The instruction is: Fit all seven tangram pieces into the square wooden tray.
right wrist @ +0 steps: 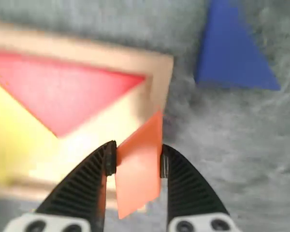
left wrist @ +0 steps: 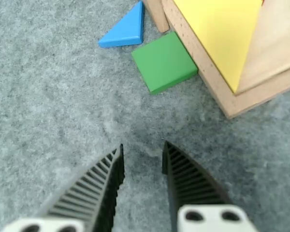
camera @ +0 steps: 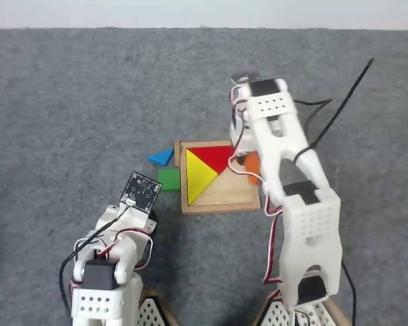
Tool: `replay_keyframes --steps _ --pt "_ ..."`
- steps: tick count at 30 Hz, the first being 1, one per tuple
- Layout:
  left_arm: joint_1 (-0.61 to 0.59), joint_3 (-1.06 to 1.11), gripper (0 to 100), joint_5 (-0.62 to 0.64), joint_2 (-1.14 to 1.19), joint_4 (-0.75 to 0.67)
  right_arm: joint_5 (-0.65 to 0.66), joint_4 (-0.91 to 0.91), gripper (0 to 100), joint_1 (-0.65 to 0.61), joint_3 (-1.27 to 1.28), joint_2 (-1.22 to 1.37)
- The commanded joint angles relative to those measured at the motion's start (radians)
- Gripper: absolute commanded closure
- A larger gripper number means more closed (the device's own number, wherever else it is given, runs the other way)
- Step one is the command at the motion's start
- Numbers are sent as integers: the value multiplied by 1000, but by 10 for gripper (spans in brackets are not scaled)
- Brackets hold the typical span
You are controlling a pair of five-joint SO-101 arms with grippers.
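Orange piece [right wrist: 135, 183], pinched in the right tool [right wrist: 137, 151], hangs over the right rim of the wooden tray [right wrist: 160, 82] at the high view's centre; best carried inward, levelled, then lowered onto bare wood beside the red triangle [right wrist: 63, 92], with the left tool [left wrist: 143, 151] gaping open at lower left.

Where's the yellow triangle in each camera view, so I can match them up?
High view: the yellow triangle lies in the wooden tray's left half, against the red triangle.
Left wrist view: the yellow triangle is inside the tray, past the green square.
Right wrist view: the yellow triangle is beside the red triangle, near the orange piece in the right gripper.
Shared landmark: the wooden tray's rim.
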Motion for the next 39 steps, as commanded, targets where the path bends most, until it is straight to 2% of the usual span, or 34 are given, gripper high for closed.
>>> replay_keyframes --steps 1,3,12,25,39 --pt "-6 -12 863 2 -15 6 -267 -84 991 -21 -52 -44" --pt "-6 -12 863 2 -15 6 -338 -122 991 -21 -52 -18" --pt "-6 -12 863 2 -15 6 -422 -139 991 -36 -55 90" --pt "-6 -12 863 2 -15 6 -373 -107 989 -62 -57 91" --pt "-6 -12 863 2 -15 6 -259 -102 988 -53 -57 91"
